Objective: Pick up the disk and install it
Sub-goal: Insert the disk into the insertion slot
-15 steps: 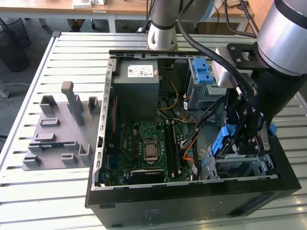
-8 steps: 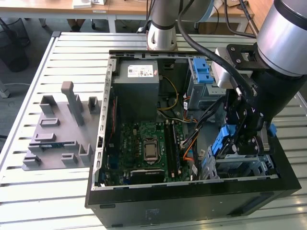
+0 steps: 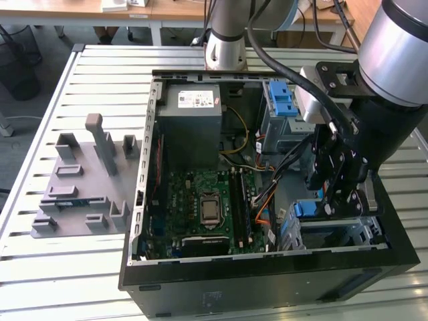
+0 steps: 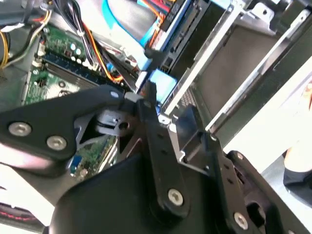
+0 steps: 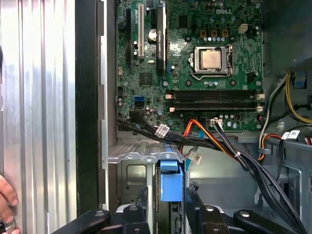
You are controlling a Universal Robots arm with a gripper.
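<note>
The disk (image 5: 170, 178) stands on edge, and its blue carrier frame shows between the two black fingers of my gripper (image 5: 168, 199), which is open. It sits at the mouth of the silver metal drive cage (image 5: 130, 165) in the front corner of the open computer case (image 3: 267, 294). In the exterior view my gripper (image 3: 332, 206) hangs low inside the case at the exterior view's right, with the disk's blue edge (image 3: 308, 208) beside it. In the second wrist view the blue frame (image 4: 163, 84) lies just past a fingertip (image 4: 149, 95).
The green motherboard (image 3: 204, 200) fills the case floor. Black and orange cables (image 5: 219, 144) run beside the cage. A grey power supply (image 3: 189, 114) and a light-blue bracket (image 3: 281, 99) sit at the back. A grey fixture (image 3: 83, 180) lies on the slatted table. A person's hand (image 5: 6, 202) rests nearby.
</note>
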